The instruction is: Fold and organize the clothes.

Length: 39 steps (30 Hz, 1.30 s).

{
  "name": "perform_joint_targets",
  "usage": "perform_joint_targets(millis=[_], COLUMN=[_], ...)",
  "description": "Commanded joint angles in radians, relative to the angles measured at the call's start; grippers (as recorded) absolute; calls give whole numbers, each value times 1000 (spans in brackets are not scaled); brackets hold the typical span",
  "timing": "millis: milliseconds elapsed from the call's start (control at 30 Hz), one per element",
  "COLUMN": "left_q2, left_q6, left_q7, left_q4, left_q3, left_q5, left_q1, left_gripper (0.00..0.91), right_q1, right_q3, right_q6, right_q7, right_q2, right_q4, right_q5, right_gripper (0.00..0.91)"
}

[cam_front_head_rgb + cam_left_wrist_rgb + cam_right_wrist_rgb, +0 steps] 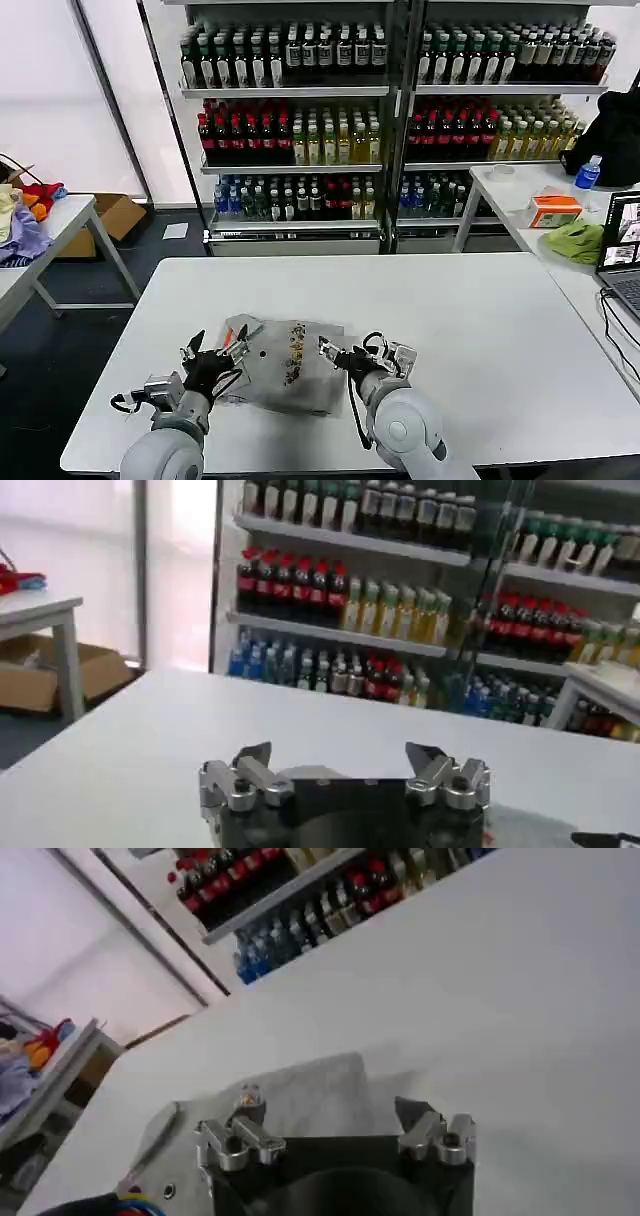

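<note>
a folded light grey shirt [285,368] with a small multicoloured print is lying near the tabletop's [480,330] front edge, left of centre. the left end effector [213,357] is hovering at the shirt's left edge, fingers spread open. the right end effector [338,355] is sitting at its right edge, also open and empty.

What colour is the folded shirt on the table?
Light grey shirt with a small multicoloured print, clearest in the head view.
</note>
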Motion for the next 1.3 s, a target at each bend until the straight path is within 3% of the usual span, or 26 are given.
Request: perform_joint_targets(millis=[33,67,167,200,567,967,1200,1300], left_q2=[-10,-10,-12,-9,-16,-35,-30,-31], left_q6=[13,12,8,8,7,-6,-2,-1], left_q7=[-11,-10,-10,-10,-10,-5,-5,-5], left_q4=[-6,-8,-23,-32,-52,-46,-44,-44], left_q3=[-39,-44,-67,-72,-84,-51,-37,-31], left_q5=[3,2,-1,-4,-8,-6,-6,-6], left_q1=[36,39,63,71,80,72,58,55], left_gripper=[907,907,907,907,907,907,907,907], right_q1=[37,39,41,42,45,-7,-26,-9], right_q3=[-26,-31,-41,-40,-41,3,41,73], right_q6=[-3,-3,-3,-3,-3,-3,-4,-5], right_q7=[12,16,20,24,24,20,16,11], right_q2=[14,16,18,20,14,6,-52,-141], right_q4=[-93,-96,-89,-85,-87,-53,2,39], right_q5=[88,84,80,80,65,-11,-13,12], right_gripper=[554,494,50,0,0,0,0,0])
